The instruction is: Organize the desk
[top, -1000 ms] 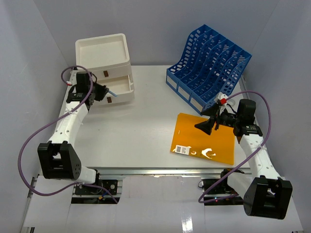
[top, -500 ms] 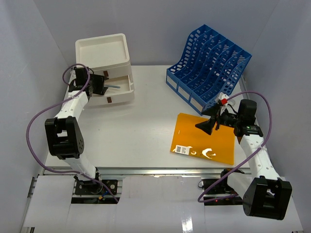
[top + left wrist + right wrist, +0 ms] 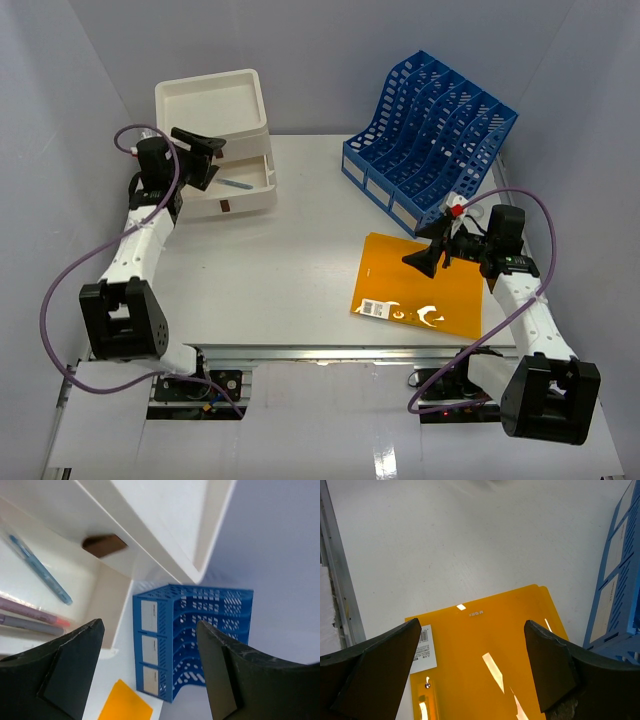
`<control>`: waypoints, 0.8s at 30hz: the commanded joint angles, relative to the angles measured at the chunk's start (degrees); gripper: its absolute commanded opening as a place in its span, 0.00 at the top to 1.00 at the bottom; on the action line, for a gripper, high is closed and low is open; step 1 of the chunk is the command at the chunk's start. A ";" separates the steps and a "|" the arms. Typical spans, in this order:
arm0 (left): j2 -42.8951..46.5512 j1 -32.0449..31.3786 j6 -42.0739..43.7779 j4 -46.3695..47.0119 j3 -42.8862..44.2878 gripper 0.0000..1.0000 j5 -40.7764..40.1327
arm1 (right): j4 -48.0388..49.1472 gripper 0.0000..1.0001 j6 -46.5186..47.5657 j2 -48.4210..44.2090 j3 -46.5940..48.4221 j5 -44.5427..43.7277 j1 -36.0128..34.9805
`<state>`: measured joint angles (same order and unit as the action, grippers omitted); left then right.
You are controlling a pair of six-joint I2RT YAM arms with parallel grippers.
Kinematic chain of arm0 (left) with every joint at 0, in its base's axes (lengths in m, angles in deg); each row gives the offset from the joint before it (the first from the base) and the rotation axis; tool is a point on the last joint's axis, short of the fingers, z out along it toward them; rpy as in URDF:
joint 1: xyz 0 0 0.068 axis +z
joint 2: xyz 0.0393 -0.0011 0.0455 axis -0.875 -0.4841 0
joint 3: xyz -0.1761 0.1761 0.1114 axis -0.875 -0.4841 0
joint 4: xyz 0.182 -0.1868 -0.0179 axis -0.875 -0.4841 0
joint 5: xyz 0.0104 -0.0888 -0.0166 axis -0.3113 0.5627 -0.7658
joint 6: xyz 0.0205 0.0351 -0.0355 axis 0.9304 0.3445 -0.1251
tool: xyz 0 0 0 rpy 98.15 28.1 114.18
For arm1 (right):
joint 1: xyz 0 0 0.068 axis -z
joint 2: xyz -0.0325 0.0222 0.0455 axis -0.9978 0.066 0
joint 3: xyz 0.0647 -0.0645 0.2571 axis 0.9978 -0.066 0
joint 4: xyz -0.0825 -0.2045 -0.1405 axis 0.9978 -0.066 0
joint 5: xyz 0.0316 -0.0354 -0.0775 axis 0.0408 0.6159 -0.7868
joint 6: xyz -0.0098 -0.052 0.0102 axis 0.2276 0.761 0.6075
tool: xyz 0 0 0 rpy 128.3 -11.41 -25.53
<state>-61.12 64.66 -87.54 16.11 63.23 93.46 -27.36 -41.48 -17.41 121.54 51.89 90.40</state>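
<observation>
The left gripper [image 3: 208, 162] no longer carries the blue pen [image 3: 42, 570]. A second ago the pen sat between its fingers at the mouth of the pulled-out drawer [image 3: 268, 180]. Now the pen lies loose on the drawer floor, above and to the left of the fingers in the left wrist view, beside two other pens [image 3: 30, 620] already there. The jaws stand wide apart with nothing between them, and the gripper has lifted up and back from the white drawer box [image 3: 215, 110]. That looks like one item put away, though the drawer is still pulled out and may yet need pushing in. The right gripper [image 3: 472, 630] has not moved over the same second. It hovers with its jaws spread and empty, the orange folder [image 3: 420, 285] lying flat directly beneath them. The blue file rack [image 3: 430, 130] is just beyond and to the right of its fingers. The desk [image 3: 290, 260] spreads under both grippers, bare in the stretch between them. The folder appears to be the main item left loose on it, and the rack seems its likely home.
</observation>
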 commanded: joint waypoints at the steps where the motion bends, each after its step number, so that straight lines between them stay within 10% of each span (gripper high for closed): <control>1: 11.31 0.25 8.20 5.54 -9.36 0.15 7.25 | -0.96 0.10 2.98 0.17 0.30 -2.21 0.38; 12: 28.85 0.24 8.05 11.96 -33.52 0.16 7.54 | -0.43 0.10 2.62 1.93 0.37 -5.31 0.38; 24: 27.34 0.16 3.42 11.09 -39.64 0.21 1.36 | 0.09 0.10 2.47 1.50 -0.83 -5.48 0.47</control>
<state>-32.69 64.69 -81.76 26.89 23.39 98.40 -28.19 -39.16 -15.54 121.44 46.31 90.55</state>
